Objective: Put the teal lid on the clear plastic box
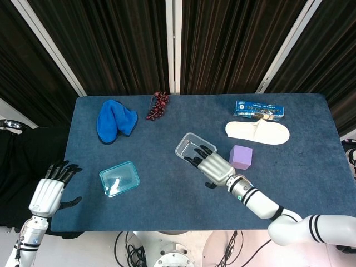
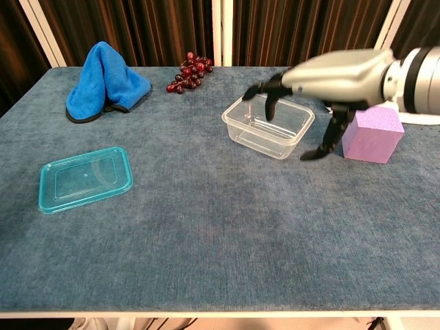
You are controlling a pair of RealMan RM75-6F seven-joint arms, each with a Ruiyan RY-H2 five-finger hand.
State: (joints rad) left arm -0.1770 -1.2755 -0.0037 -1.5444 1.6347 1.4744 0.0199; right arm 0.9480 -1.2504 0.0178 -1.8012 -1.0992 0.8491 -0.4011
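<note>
Two hands show in the head view, well apart. The right hand (image 1: 214,165) hangs over the clear plastic box (image 1: 189,148), its dark fingertips (image 2: 269,110) dipping past the box's far rim in the chest view with fingers spread and nothing gripped; whether they touch the plastic I cannot tell. The box sits tilted at an angle near the middle of the blue table (image 1: 167,211), without its lid. The teal lid (image 1: 119,178) lies flat toward the front left of the table, well apart from the box and from both hands. The left hand (image 1: 49,192) hovers off the table's left edge, fingers apart and holding nothing.

A purple block (image 1: 240,157) stands just beside the right hand. Farther back lie a white slipper (image 1: 257,132) and a blue packet (image 1: 258,109). At the back left are a folded blue cloth (image 1: 115,120) and a bunch of dark grapes (image 1: 157,105).
</note>
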